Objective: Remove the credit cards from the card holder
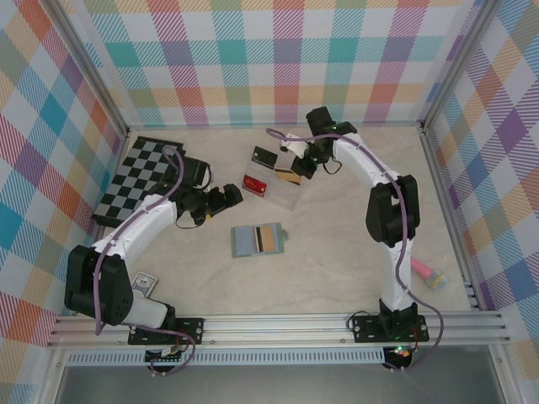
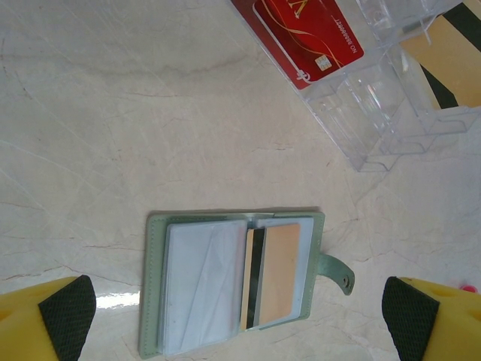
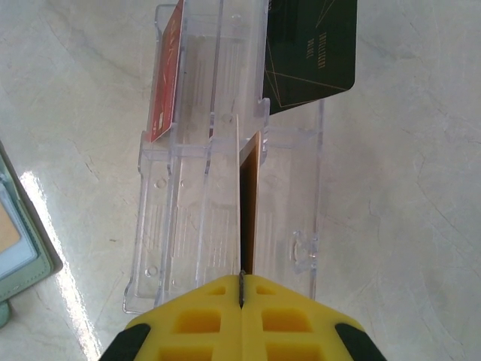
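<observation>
The right gripper (image 3: 240,289), its yellow fingers pressed together, pinches a thin orange plastic card (image 3: 246,210) by one end. The card stands on edge over the middle channel of the clear plastic tray (image 3: 195,248); I cannot tell if it already touches the tray. To do this step well, I think the card should stay upright and parallel to the tray's ribs, go down until it rests, and only then be released.

The flat grey-green folding card holder (image 2: 155,293) lies open on the pale worktop (image 2: 113,113) near the tray, on the side of the arm bases. A second orange card (image 2: 282,271) with a black stripe sits in its slot. The left gripper (image 1: 226,199) hovers just left of the tray, spread wide and holding nothing.

A red card (image 2: 308,34) in the tray carries a chip, a gold mark and a row of digits too small to read. A dark card (image 3: 310,53) at the tray's far end has gold lines and two lines of writing, which are also not readable.
</observation>
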You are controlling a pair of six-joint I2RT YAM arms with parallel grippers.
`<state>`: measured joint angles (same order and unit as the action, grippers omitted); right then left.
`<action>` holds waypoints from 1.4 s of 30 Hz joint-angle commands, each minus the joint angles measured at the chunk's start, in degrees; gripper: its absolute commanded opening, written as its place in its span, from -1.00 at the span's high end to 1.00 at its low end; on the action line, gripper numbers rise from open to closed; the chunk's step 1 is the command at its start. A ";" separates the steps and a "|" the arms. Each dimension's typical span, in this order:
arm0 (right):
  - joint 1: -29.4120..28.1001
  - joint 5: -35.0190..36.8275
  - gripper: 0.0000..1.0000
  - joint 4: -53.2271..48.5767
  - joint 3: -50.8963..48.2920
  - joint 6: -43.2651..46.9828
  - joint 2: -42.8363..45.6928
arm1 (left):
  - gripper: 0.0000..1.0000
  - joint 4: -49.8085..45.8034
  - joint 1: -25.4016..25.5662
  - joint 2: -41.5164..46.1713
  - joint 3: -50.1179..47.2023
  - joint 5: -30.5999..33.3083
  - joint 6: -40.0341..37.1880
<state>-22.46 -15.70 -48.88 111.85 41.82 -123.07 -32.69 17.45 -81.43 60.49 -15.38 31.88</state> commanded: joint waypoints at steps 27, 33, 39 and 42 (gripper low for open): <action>0.84 -3.19 -0.04 16.60 -16.51 -30.92 20.93 | -1.00 2.08 -0.75 0.96 -2.83 -4.61 1.50; 0.47 -0.34 -0.04 15.43 -26.67 -53.50 29.98 | -1.00 5.39 -0.08 2.74 -6.46 -8.24 5.58; -0.85 -1.66 -0.16 16.30 -42.12 -69.65 39.41 | -0.86 10.48 2.92 2.96 -10.68 -11.14 11.37; -3.33 -2.93 -0.15 18.33 -47.43 -74.24 41.13 | -0.71 12.10 4.96 1.60 -11.29 -11.66 13.08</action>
<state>-23.66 -16.19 -32.36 67.44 -22.48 -83.61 -23.79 20.73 -79.53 49.82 -24.69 41.67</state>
